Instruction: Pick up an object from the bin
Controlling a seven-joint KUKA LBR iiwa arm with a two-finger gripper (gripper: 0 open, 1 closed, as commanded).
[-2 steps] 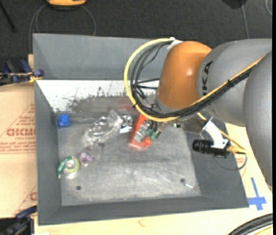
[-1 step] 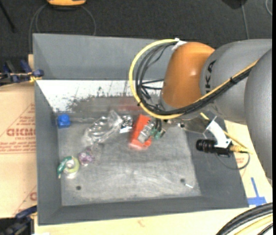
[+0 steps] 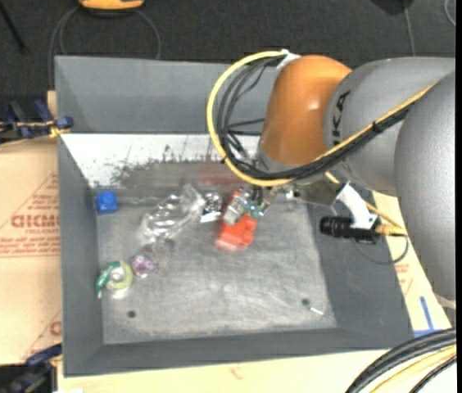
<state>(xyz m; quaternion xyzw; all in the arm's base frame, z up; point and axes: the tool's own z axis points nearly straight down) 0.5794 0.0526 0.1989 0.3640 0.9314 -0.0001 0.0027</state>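
Grey bin [image 3: 239,297], red-orange block [image 3: 237,232] — by tool [image 3: 251,202]

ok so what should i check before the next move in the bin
1. Tool over a target: ok, it is at the upper end of the red block mid-bin.
2. Red block gripped: cannot tell, the contact is hard to judge from above.
3. Space around the red block: not ok, clear crumpled plastic lies close on the view's left.
4. Blue cube and green-and-white ring: ok, far off toward the left wall.
5. Room from the bin wall: ok, the tool is over the floor.
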